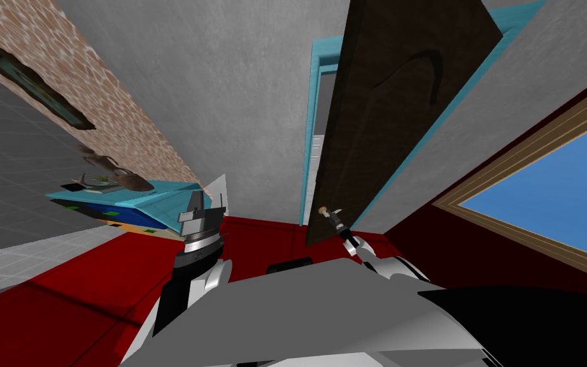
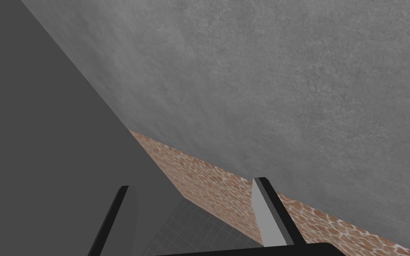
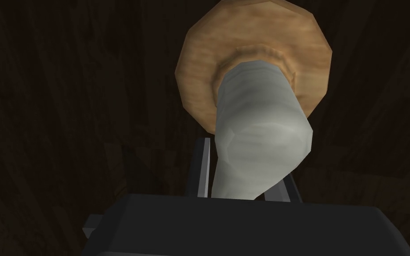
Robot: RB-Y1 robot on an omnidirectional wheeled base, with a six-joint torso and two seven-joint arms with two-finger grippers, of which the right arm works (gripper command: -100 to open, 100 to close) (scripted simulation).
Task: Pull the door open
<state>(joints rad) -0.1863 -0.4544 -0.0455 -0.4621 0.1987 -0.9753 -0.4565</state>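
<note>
Dark wood door (image 1: 400, 108) stands ajar, ahead and right. Right gripper (image 3: 244, 171) fingers clamp its pale grey handle (image 3: 262, 133). Advice: pull steadily along the hinge arc, wrist following. Left gripper (image 2: 190, 184) fingers spread, empty.

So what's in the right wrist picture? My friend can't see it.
The right pincer is shut on a pale grey door handle, which sticks out of a round tan plate on a dark brown door.

The dark brown door (image 1: 400, 95) stands ajar in its teal frame (image 1: 316, 95) at one o'clock. The right gripper (image 1: 335, 219) meets its knobbed handle (image 1: 325, 211). The left gripper (image 1: 204, 205) sits at nine o'clock.
</note>
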